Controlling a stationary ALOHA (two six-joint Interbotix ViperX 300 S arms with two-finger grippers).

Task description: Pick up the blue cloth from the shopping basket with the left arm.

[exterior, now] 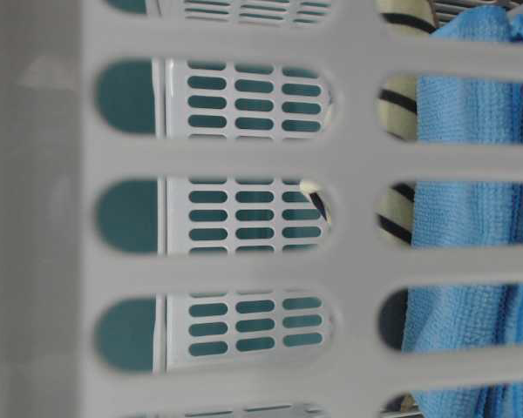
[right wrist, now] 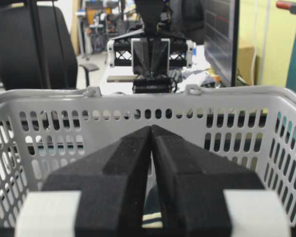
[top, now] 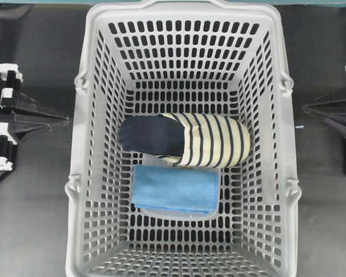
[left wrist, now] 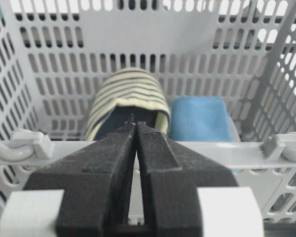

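Note:
The blue cloth lies folded on the floor of the grey shopping basket, just in front of a cream-and-navy striped slipper. My left gripper is shut and empty outside the basket's left wall, level with the slipper. In the left wrist view its tips sit just short of the basket rim, with the cloth inside to the right of the slipper. My right gripper is shut and empty outside the right wall, and shows in its own wrist view. The table-level view shows the cloth through the wall slots.
The slipper touches the cloth's far edge. A pale flat object peeks out from under the cloth. The high slotted walls enclose both items. The left arm shows beyond the far rim in the right wrist view. A dark table surrounds the basket.

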